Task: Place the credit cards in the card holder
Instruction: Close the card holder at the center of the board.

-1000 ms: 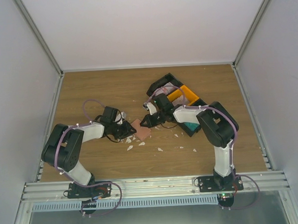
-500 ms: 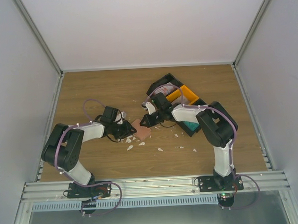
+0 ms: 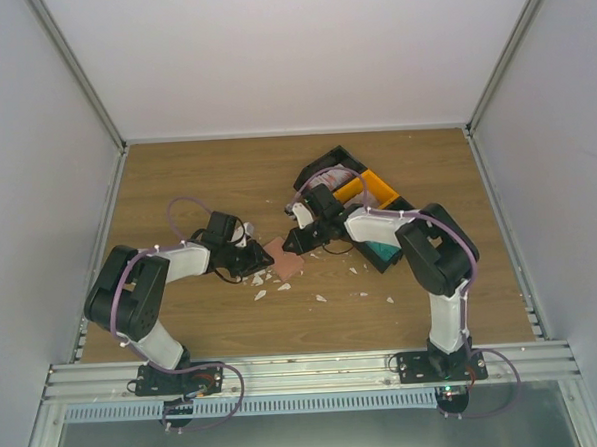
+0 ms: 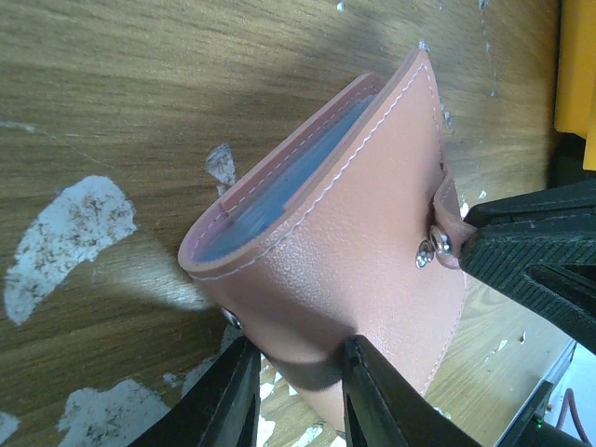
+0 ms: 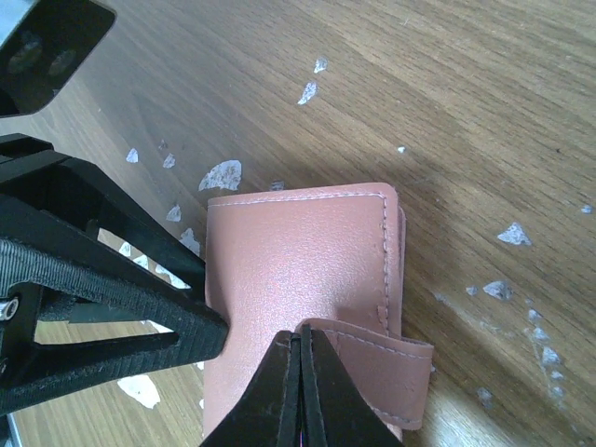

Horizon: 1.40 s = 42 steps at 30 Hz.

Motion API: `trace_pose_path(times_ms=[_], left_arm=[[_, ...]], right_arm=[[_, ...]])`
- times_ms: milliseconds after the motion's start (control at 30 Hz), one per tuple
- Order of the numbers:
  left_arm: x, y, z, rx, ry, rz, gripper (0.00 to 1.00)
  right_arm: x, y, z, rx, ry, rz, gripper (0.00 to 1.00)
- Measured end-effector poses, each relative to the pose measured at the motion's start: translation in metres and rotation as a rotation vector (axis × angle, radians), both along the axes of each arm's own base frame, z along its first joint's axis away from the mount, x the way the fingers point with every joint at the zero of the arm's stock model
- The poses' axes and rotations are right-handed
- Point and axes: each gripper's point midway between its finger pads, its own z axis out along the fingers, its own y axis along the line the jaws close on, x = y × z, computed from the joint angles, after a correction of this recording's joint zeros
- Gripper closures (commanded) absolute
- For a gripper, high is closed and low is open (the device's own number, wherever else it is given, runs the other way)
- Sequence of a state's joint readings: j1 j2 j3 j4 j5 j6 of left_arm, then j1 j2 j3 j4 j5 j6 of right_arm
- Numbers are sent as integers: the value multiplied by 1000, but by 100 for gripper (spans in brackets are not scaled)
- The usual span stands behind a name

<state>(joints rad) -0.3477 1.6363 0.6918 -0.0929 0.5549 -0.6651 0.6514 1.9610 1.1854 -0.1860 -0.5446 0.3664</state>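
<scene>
Left fingers (image 4: 231,402) clamped the near edge of the card holder (image 4: 354,233), one on each side of it. Right fingers (image 5: 279,400) were fully closed, tips pinching the holder's snap strap (image 5: 372,349), which curled up off the cover. Holder sat on the table (image 3: 196,179) near its middle, between the two arms and among white scraps (image 3: 259,295). It gaped slightly, with blue lining visible in the left wrist view. Orange bin (image 3: 377,185) lay behind the right arm.
</scene>
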Motion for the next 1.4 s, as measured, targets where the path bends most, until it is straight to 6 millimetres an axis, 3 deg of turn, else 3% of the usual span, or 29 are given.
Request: trace_pose_path(times_ms=[1400], left_arm=[[1,-1,-1,3,-2,-3,72]], right_arm=[[-6,4,-5,8,15,52,99]])
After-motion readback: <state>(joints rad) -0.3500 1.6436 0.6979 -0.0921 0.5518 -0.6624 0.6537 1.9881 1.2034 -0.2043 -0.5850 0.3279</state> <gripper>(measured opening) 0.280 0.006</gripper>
